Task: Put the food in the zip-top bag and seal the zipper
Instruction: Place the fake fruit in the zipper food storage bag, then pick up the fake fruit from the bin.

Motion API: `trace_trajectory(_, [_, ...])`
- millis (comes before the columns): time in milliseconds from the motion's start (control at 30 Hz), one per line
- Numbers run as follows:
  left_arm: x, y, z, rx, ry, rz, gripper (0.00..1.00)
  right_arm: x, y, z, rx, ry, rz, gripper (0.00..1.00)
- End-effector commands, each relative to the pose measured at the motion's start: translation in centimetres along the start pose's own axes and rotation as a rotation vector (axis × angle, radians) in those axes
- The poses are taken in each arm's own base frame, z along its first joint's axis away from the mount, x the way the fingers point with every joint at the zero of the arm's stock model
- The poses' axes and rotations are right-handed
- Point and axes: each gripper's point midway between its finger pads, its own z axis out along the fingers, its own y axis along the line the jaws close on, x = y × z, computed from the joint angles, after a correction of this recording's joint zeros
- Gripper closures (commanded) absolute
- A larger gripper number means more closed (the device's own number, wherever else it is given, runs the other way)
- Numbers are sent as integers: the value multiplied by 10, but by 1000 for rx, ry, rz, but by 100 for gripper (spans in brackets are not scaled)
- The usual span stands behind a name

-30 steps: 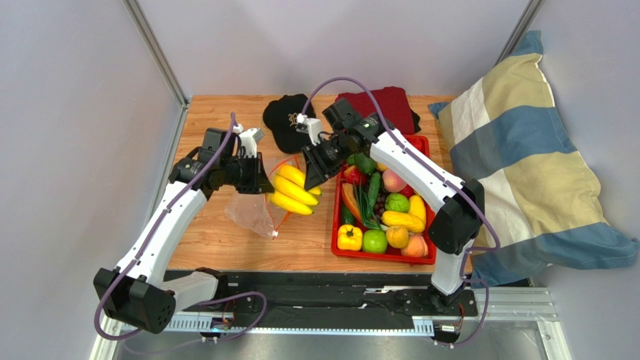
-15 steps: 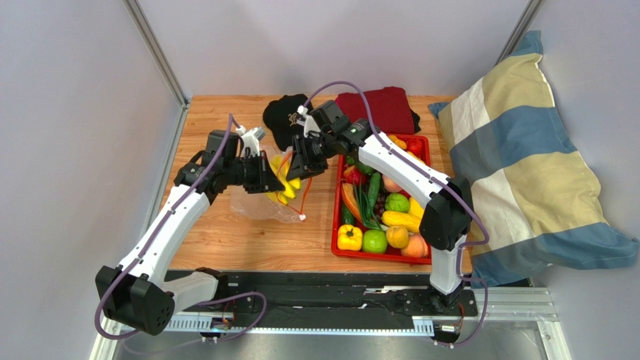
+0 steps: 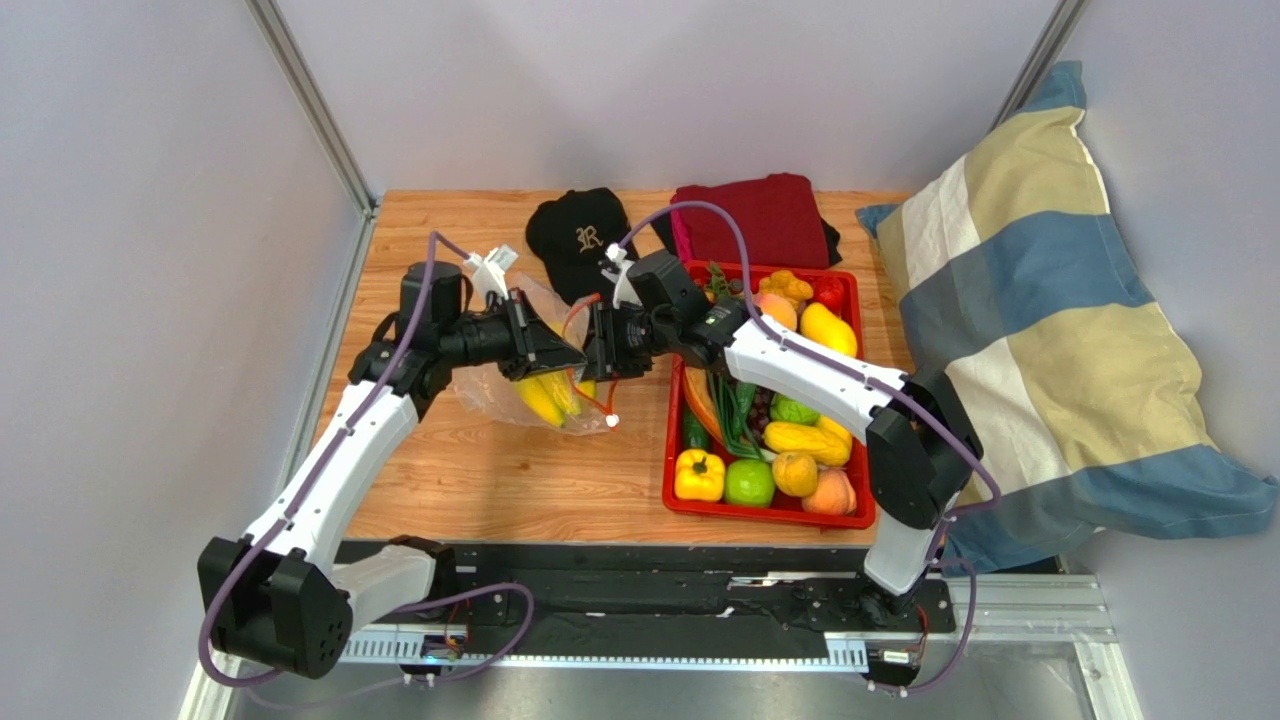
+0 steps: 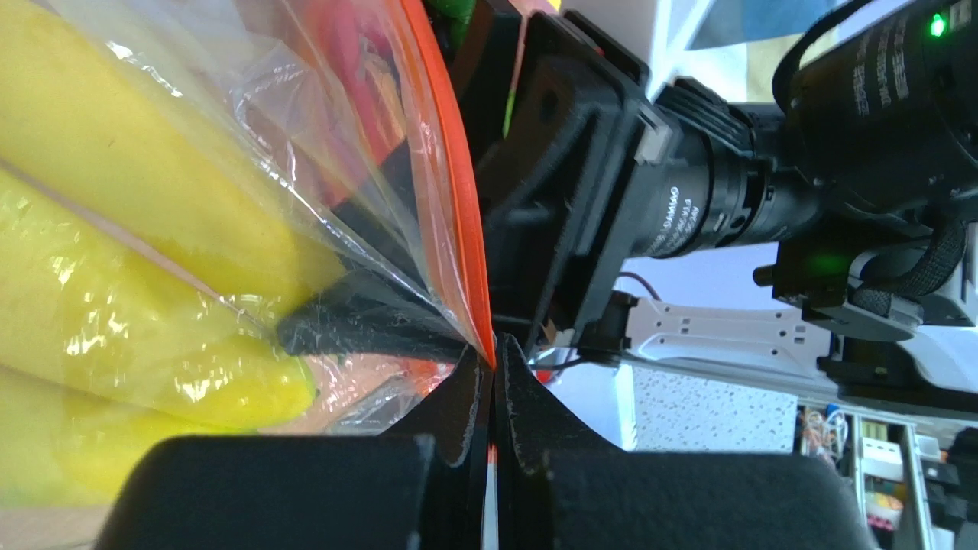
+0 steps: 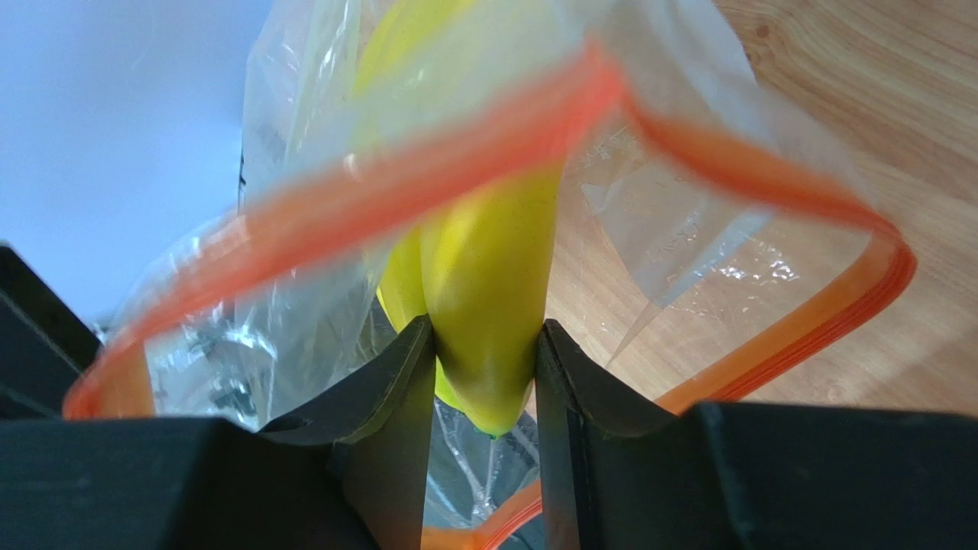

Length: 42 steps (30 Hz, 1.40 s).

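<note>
Two wrist views settle what top view hides: left hand [image 4: 494, 372] pinched shut on the zipper [image 4: 457, 195]; right hand [image 5: 482, 344] clamped on the banana bunch [image 5: 488, 287], bunch partly inside the zip-top bag [image 5: 287, 298] mouth. Top view: hands meet tip to tip over counter [image 3: 451, 465], betw. black cap [image 3: 579, 240] and red tray [image 3: 766, 515] w/ other food [image 3: 748, 482]; arms mask bag mouth.

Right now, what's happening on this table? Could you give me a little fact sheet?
left jaws: pinched shut on the zipper
right jaws: shut on the banana bunch
banana bunch: pushed through the mouth of the zip-top bag
bag mouth: open, not sealed
red tray: holds more toy fruit and vegetables
behind the arms: black cap
</note>
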Motion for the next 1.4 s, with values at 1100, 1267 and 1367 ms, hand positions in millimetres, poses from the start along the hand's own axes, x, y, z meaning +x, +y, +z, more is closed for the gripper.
trace_trajectory(1100, [-2, 20, -32, 12, -197, -5, 100, -58, -82, -164, 291, -10, -561, 0])
trace_trajectory(1267, [-16, -6, -37, 101, -243, 3, 100, -70, -131, -160, 481, 22, -540, 0])
trace_trajectory(1367, [-21, -25, -39, 188, -239, -19, 100, -80, -149, -155, 553, 39, -517, 0])
